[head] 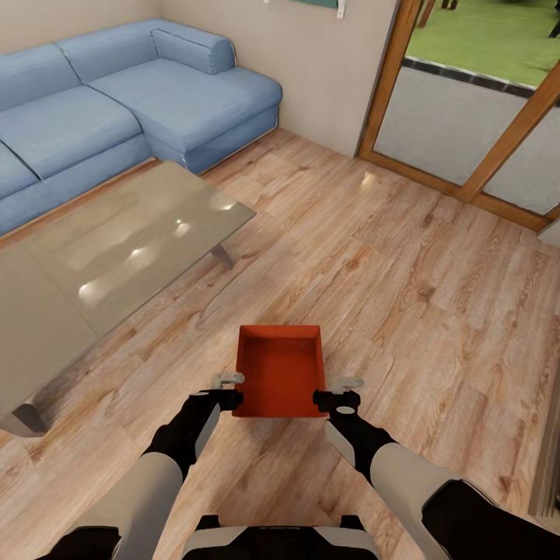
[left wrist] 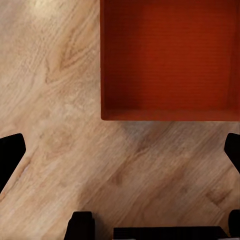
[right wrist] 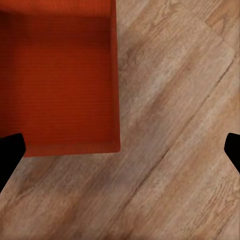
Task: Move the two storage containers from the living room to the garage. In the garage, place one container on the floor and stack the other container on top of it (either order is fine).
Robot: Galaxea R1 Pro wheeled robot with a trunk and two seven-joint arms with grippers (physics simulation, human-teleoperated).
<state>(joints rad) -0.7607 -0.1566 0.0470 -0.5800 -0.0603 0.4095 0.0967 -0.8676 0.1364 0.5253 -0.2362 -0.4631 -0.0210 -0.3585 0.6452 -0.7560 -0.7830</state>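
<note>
1. Head view, bin (head: 280, 372): one orange-red open-top bin, empty, seen from above between my two arms, over the plank floor (head: 404, 295). It rests on the floor, not lifted.
2. Left pincer (head: 228, 391): at the bin's near left corner, close against the wall. Left wrist view shows dark finger tips far apart at the frame edges, so it stands wide, gripping nothing; the bin (left wrist: 169, 57) lies ahead of it and off to one side.
3. Right pincer (head: 344, 394): at the near right corner, likewise close. Right wrist view shows its tips spread wide, nothing between them; the bin (right wrist: 57, 77) lies ahead and to the side.
4. Key relation: the bin sits just forward of both pincers and centred between them, long axis running away from me. Neither arm is nearer. My judgement: each pincer must shift inward onto a side wall before any grip.
5. Room: living room. Blue sofa (head: 117, 101) at far left, glass-topped tabletop (head: 117, 249) at left, wood-framed glass doors (head: 467, 117) at far right.
6. Progress: judged early; one bin present, garage not reached.
</note>
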